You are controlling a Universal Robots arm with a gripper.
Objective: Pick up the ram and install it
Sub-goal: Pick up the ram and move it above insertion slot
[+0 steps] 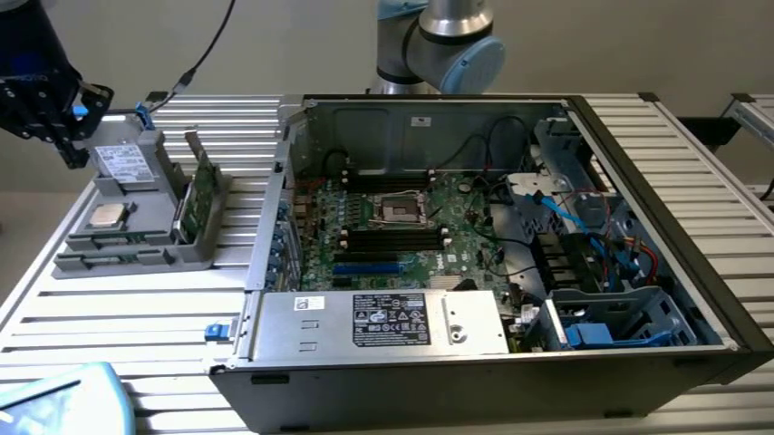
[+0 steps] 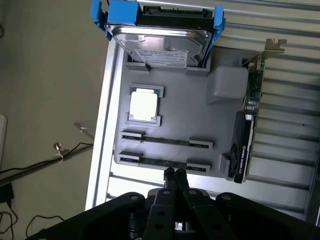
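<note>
Two ram sticks stand on edge in a grey holder tray (image 2: 220, 120); they are thin dark strips, one (image 2: 167, 141) beside the other (image 2: 162, 162). In the exterior view the tray (image 1: 194, 258) lies at the left of the table, with the sticks (image 1: 115, 243) near its front. My gripper (image 2: 175, 173) is shut with nothing between its fingers and hovers above the tray edge nearest the second stick. In the exterior view the gripper (image 1: 72, 149) hangs over the tray's far left end. The open computer case (image 1: 604, 362) holds a motherboard with black memory slots (image 1: 393, 237).
The tray also carries a hard drive in a blue bracket (image 2: 160, 40), a square silver processor (image 2: 144, 106) and an upright green card (image 2: 245, 145). A power supply (image 1: 381, 322) and cables (image 1: 581, 227) crowd the case. The slatted table's edge (image 2: 100, 150) runs close by.
</note>
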